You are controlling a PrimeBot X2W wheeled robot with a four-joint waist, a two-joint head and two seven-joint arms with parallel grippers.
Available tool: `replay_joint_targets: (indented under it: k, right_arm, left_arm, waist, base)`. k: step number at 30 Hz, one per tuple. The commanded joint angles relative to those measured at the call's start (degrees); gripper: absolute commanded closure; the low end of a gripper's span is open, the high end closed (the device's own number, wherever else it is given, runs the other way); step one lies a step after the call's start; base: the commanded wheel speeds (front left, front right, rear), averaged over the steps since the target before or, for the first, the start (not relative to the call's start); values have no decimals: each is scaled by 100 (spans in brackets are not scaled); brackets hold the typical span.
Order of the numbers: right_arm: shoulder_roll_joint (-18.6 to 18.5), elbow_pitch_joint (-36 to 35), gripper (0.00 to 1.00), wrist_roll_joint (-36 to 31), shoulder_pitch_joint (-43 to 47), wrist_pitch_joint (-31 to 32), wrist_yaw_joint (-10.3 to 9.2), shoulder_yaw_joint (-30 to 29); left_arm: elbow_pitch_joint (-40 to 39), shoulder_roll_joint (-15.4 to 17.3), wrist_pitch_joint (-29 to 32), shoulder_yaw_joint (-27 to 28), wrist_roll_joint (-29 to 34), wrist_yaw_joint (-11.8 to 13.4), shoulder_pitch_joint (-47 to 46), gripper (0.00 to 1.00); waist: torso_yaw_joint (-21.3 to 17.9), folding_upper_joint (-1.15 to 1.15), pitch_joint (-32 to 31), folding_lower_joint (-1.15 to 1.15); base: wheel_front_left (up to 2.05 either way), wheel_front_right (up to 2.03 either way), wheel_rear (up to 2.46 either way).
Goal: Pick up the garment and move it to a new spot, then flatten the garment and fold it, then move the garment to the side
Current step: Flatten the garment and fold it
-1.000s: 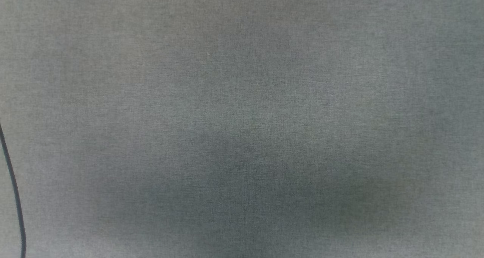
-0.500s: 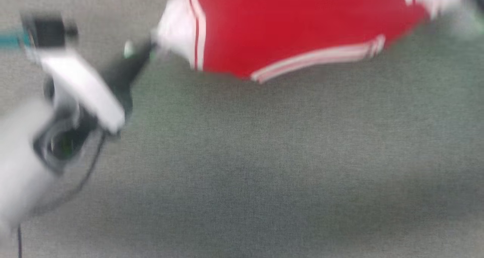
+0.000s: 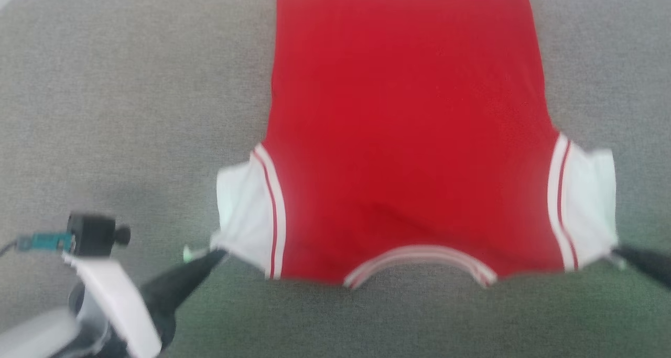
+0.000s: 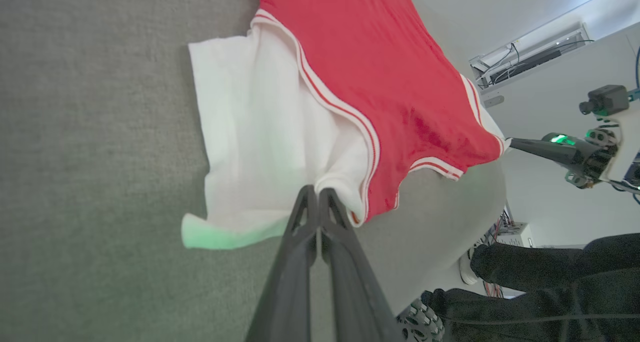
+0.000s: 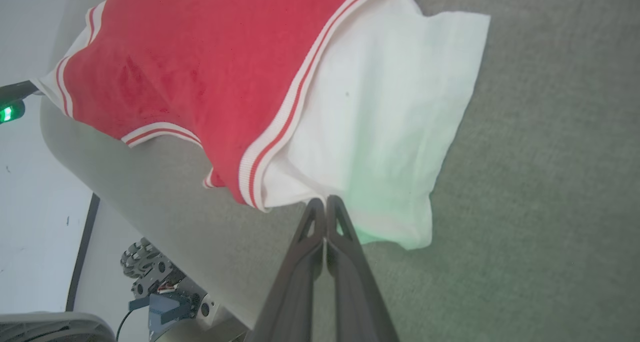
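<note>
**Item:** bright red thin-fabric T-shirt (image 3: 409, 138) with plain white sleeve ends and ribbed red-and-white stripe bands at the sleeve seams and curved collar.

**Position:** it is held spread by both sleeves, its near end still raised above the surface. In the head view its body runs from the centre to 12 o'clock, the collar sits toward 6 o'clock, and the sleeves reach out at 8 and 4 o'clock. The cloth is mostly smooth, with a shallow crease just above the collar band.

**Support:** grey surface (image 3: 105, 111) covered in fine woven cloth, matte, with a rounded edge.

**Left fingers** (image 4: 295, 262)**:** two long, dark, tapering blades pressed together. They pinch the near corner of the white sleeve at 8 o'clock, where the fabric puckers, and a green glow tints the cloth.

**Right fingers** (image 5: 300, 267)**:** the same form, closed tip to tip on the near edge of the white sleeve at 4 o'clock.

**Fitting:** small black boxy camera (image 3: 94, 235) on the left arm, at 8 o'clock in the head view.
</note>
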Motion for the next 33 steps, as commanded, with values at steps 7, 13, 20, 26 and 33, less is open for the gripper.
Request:
replay_joint_targets:
  k: [7,13,20,26,33]
  right_arm:
    - [-562,-938,100,198,633,-81,0,357]
    - [-620,-748,100,1,556,-165,0,274]
    - [-87,-152,100,-452,359,458,1,386]
    - [908,714,100,-1015,215,971,-8,500]
    - [1695,1413,100,-1554,204,1126,-53,442]
  left_arm:
    - [-963,700,-61,-166,-47,-7,684,100]
    - [-842,525,-98,-180,184,-7,660,100]
    - [-165,-169,55,-174,170,-8,433,100]
    - [650,-640,125,-324,400,-7,332,100]
    - [1141,-915,93,-430,544,13,353,100]
  waist:
    - [35,0,-41,0]
    - [44,0,67,0]
    - [43,0,168,0]
    - [-17,0,298,0]
    - [-82,0,415,0]
  base:
    - [0,0,0]
    - [0,0,0]
    - [0,0,0]
    - [0,0,0]
    - [0,0,0]
